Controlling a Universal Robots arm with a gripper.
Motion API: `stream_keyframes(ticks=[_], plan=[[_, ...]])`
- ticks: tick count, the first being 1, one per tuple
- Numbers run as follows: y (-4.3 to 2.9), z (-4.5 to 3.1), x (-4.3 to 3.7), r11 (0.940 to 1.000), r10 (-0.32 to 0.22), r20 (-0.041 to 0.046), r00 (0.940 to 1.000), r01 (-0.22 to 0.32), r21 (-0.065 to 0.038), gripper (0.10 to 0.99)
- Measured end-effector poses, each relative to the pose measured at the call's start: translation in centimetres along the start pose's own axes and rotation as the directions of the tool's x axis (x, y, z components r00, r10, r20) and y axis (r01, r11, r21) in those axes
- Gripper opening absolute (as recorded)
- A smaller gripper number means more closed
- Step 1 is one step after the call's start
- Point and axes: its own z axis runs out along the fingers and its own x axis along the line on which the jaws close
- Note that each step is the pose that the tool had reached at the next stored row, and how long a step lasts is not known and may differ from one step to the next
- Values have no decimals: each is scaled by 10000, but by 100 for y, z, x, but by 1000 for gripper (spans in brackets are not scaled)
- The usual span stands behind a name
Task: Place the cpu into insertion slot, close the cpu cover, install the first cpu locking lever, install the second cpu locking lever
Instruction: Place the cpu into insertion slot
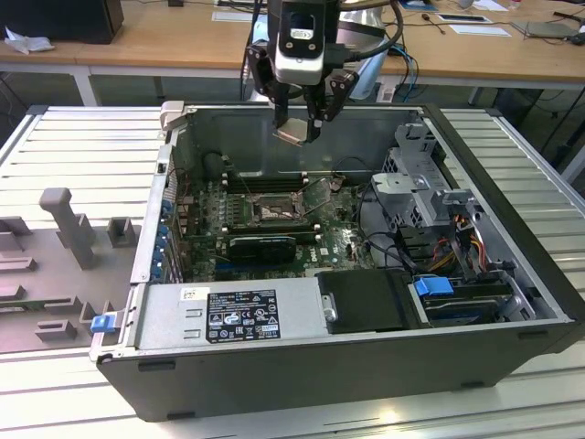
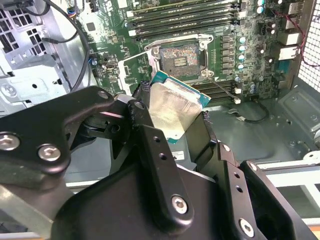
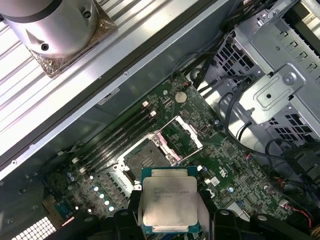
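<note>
Obs: Gripper (image 2: 174, 107) links and black fingers sit closest to the lens in both wrist views. Jaws are clenched on the cpu (image 2: 172, 112), one finger on each of two opposite edges, pale metal face toward the camera
Chk: Where is the chip relative to the case?
Obs: In the exterior view it hangs in the air near the far wall of the open computer case (image 1: 366, 366), above the rim and well apart from the board. It is tilted, not flat
Chk: Socket state?
Obs: The insertion slot (image 2: 179, 56) lies bare near the middle of the green motherboard (image 2: 112, 47), just beside the memory slots (image 2: 185, 17). The cpu cover (image 2: 132, 70) is swung up off it along one edge. Nothing sits in the slot
Chk: Step in hand?
Obs: Judged as step one, the carry. The cpu is not yet placed, the cover not yet closed, neither lever yet installed
Chk: What does the next move call for?
Obs: Judged: a descent into the case clear of the raised cover, with the chip levelled and squared to the slot's rim. It should be set down lightly, with no sliding across the contacts
</note>
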Motion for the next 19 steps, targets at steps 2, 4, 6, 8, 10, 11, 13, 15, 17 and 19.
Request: stream_keyframes(ticks=[2,4,6,8,10,11,13,15,17,19], plan=[[0,0,0,10000,87,8,10000,-87,-2,529],[0,0,0,9998,190,17,9998,-189,-4,529],[0,0,0,9995,317,28,9995,-317,-6,529],[0,0,0,9992,401,36,9992,-401,-8,529],[0,0,0,9988,498,44,9987,-498,-11,529],[0,0,0,9986,538,48,9985,-538,-12,529],[0,0,0,9981,623,55,9980,-623,-13,529],[0,0,0,9973,729,64,9973,-729,-16,529],[0,0,0,9961,887,79,9960,-887,-20,529],[0,0,0,9946,1040,92,9945,-1040,-25,529]])
